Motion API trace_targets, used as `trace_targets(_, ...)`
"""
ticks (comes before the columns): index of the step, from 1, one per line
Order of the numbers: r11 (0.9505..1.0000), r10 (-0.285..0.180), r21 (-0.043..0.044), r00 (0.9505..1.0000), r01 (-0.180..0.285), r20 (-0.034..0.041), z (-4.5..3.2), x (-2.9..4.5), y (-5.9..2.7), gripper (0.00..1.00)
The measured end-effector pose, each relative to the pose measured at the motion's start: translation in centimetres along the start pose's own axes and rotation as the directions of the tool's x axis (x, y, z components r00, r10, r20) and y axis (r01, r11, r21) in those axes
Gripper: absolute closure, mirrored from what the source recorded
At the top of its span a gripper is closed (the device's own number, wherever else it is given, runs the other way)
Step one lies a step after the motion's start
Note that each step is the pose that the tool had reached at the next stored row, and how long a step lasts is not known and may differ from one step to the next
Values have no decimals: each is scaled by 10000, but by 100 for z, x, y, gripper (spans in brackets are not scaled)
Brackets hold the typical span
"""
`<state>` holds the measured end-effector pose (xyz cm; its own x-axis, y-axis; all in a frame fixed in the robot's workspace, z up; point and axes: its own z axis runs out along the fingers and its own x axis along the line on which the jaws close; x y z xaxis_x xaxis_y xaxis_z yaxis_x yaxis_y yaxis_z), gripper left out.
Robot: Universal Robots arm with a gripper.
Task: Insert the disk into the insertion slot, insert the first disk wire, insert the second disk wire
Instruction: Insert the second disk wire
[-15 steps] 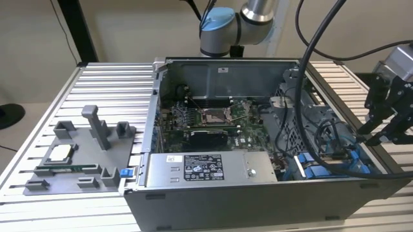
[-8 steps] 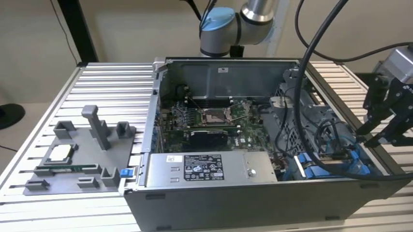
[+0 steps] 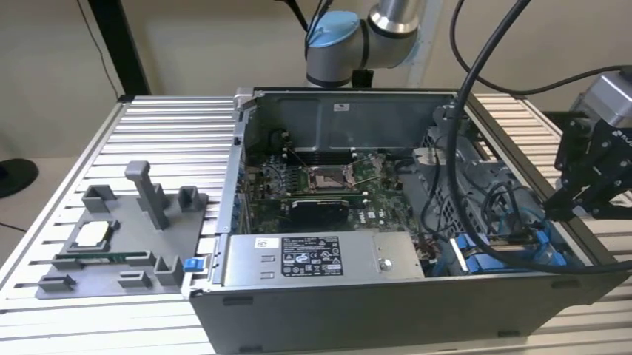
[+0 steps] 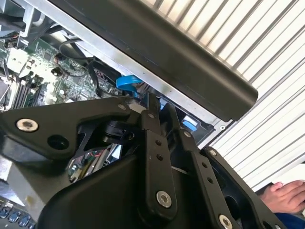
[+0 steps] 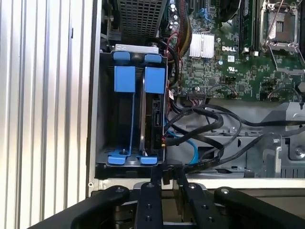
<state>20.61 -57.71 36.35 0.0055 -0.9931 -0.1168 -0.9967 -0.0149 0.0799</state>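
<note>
Wire [image 5: 174, 166] sits clenched in my hand [image 5: 168, 176] by the disk [image 5: 155, 117]. Neighbouring cables [image 5: 205, 121] could snag it, skewing insertion.

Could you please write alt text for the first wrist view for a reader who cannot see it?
The claw hovers at the rim of an open computer case, close to a drive bay holding two blue carriers. Black cables and a motherboard lie beside the bay.
</note>
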Motion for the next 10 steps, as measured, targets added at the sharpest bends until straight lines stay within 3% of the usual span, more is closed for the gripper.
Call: trace_targets(10,10000,53,-7,10000,-53,4,14,-17,-1,0)
